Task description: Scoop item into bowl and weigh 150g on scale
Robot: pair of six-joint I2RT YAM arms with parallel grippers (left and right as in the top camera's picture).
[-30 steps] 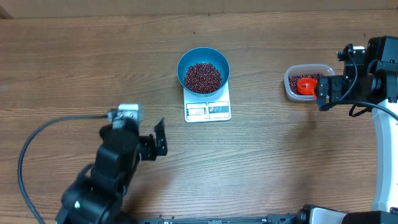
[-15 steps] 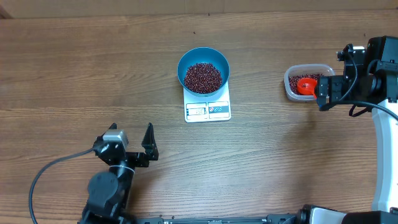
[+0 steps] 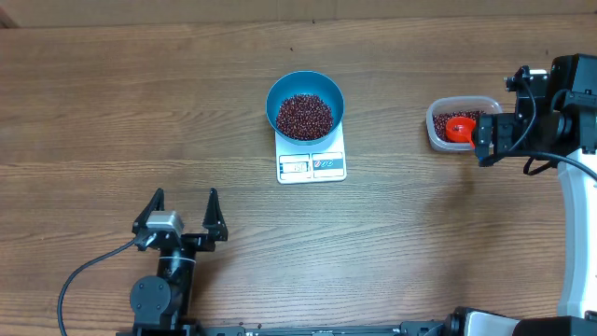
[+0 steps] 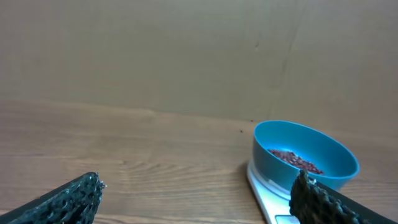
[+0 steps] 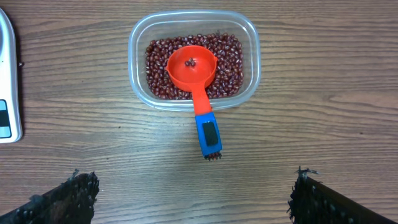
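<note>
Since a second ago my left arm has drawn back and turned. Its left gripper (image 3: 184, 198), which was twisted sideways, now sits square, front-left of the scale (image 3: 312, 165) and well apart from it. My right arm, the bowl and the tub have not shifted.

The wooden table (image 3: 420, 243) carries everything. My left fingers stand spread wide with nothing between them, pointing toward the far side. From that wrist I see the scale and bowl ahead to the right. My right gripper (image 3: 482, 140) hangs well to the right of the scale, above the table just in front of the tub. Its fingers are also spread wide and hold nothing.

The blue bowl (image 3: 270, 107) stands on the back part of the scale, leaving the display strip uncovered. I cannot read the display. A heap of dark red-brown beans (image 3: 304, 116) lies in the bowl.

The clear tub (image 5: 133, 62) sits to the right of the scale, apart from it, with more beans across its bottom. The red scoop (image 5: 191, 67) rests cup-up in the tub. Its blue handle tip (image 5: 208, 134) sticks out over the tub's rim toward my right fingers. A few beans lie in the cup.
</note>
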